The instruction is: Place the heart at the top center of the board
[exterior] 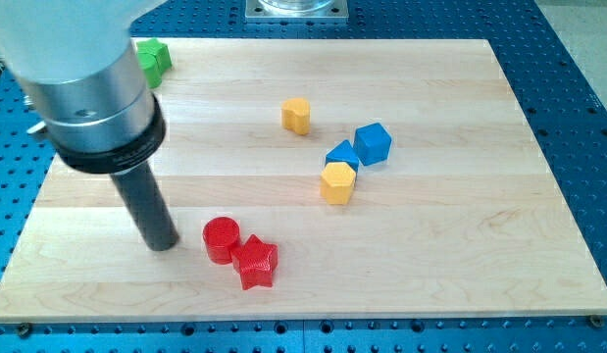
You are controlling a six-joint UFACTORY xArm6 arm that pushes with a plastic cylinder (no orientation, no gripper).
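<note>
A small yellow block point(296, 115), which may be the heart, stands alone above the board's middle. My tip point(164, 245) rests on the board at the lower left, just left of a red cylinder point(222, 240) with a small gap between them. A red star point(255, 263) touches the cylinder on its lower right. My tip is far from the yellow block, down and to the view's left of it.
A yellow hexagon-like block point(337, 182), a blue wedge point(340, 155) and a blue cube point(373, 143) cluster right of centre. A green block point(151, 59) sits at the top left, partly behind the arm's grey body point(87, 88). The wooden board point(460, 255) lies on a blue perforated table.
</note>
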